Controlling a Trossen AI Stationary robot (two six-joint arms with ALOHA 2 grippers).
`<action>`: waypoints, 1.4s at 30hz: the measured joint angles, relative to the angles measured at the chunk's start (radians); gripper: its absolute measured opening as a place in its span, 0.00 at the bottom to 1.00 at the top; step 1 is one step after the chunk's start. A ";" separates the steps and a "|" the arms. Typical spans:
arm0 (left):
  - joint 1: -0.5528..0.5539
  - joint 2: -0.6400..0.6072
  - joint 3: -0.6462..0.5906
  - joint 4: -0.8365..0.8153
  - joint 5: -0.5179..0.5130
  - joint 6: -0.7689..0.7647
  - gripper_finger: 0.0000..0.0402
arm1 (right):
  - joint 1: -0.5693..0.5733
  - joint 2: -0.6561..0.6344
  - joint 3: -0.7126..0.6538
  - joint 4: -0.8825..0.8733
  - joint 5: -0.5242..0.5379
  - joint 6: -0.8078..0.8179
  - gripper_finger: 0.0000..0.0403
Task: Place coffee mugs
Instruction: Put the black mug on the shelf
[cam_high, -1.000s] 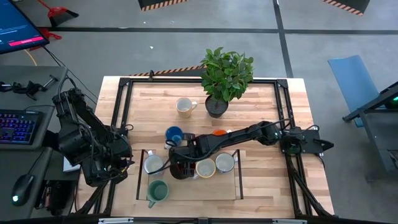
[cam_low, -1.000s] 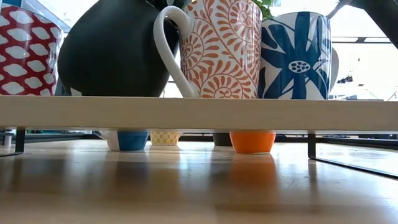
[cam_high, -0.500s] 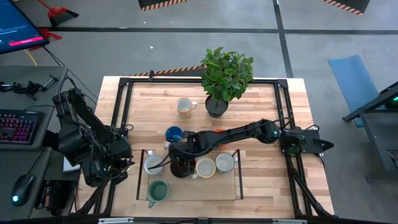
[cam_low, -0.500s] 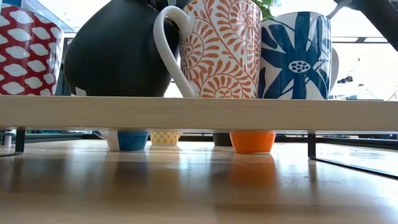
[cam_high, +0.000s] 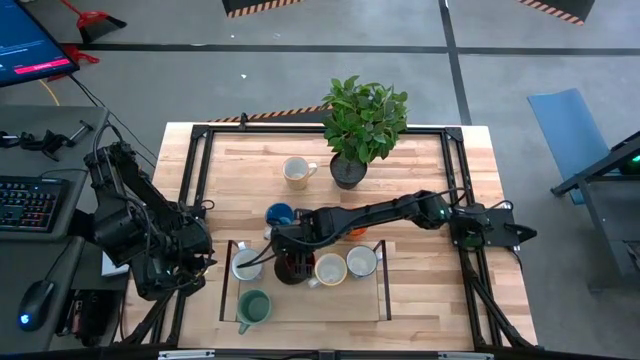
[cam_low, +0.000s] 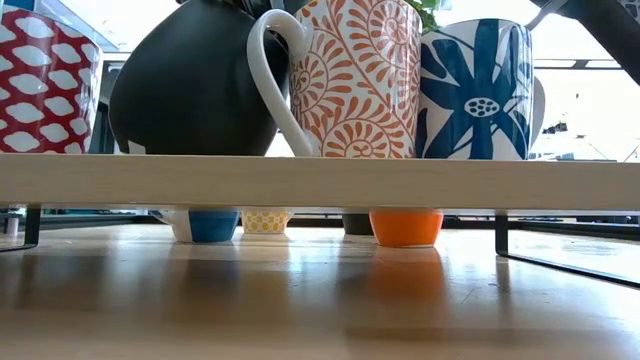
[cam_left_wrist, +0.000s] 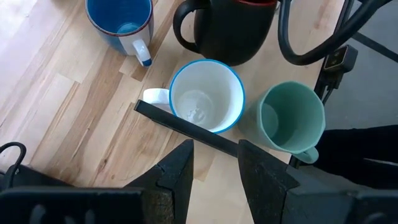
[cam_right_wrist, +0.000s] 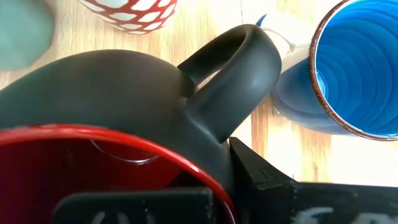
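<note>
A dark mug with a red inside (cam_high: 290, 269) stands on a raised wooden shelf (cam_high: 370, 300) among a blue-rimmed white mug (cam_high: 246, 264), a cream mug (cam_high: 330, 269) and a white mug (cam_high: 361, 261). A teal mug (cam_high: 253, 307) stands nearer on the shelf. My right gripper (cam_high: 291, 248) reaches across from the right and is shut on the dark mug (cam_right_wrist: 112, 93). A blue mug (cam_high: 280, 216), an orange mug (cam_high: 352, 213) half under the arm, and a cream mug (cam_high: 297, 172) stand on the table. My left gripper (cam_left_wrist: 214, 165) waits open at the table's left. My right gripper holds the dark mug by its rim (cam_right_wrist: 205, 177) right beside the handle (cam_right_wrist: 233, 68). One finger (cam_right_wrist: 127, 202) is inside the red hollow and the other finger (cam_right_wrist: 261, 177) is outside, coming from above and the far side. The mug's base (cam_low: 190, 148) sits upright on the shelf board.
A potted leafy plant (cam_high: 362, 125) stands at the far middle. A black metal frame (cam_high: 200, 160) borders the table. In the low view, patterned mugs (cam_low: 350, 80) crowd the shelf board (cam_low: 320, 182), with mug bases (cam_low: 405, 227) on the table beneath. Bare wood lies at the far left and near right.
My right arm's wrist has drawn slightly toward the far edge. In the low view the dark mug has shifted a little to the right along the shelf board, closer to the orange-patterned mug, staying upright. The left arm has kept still.
</note>
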 joint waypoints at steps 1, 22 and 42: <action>0.000 0.000 0.000 0.000 0.000 0.000 0.28 | 0.000 0.000 0.000 0.000 -0.001 0.000 0.00; 0.000 0.000 0.000 0.000 0.000 0.000 0.28 | 0.002 -0.002 0.002 -0.021 -0.007 0.003 0.00; 0.000 0.000 0.000 0.000 0.000 0.000 0.28 | 0.003 -0.005 0.002 -0.008 -0.041 -0.002 0.00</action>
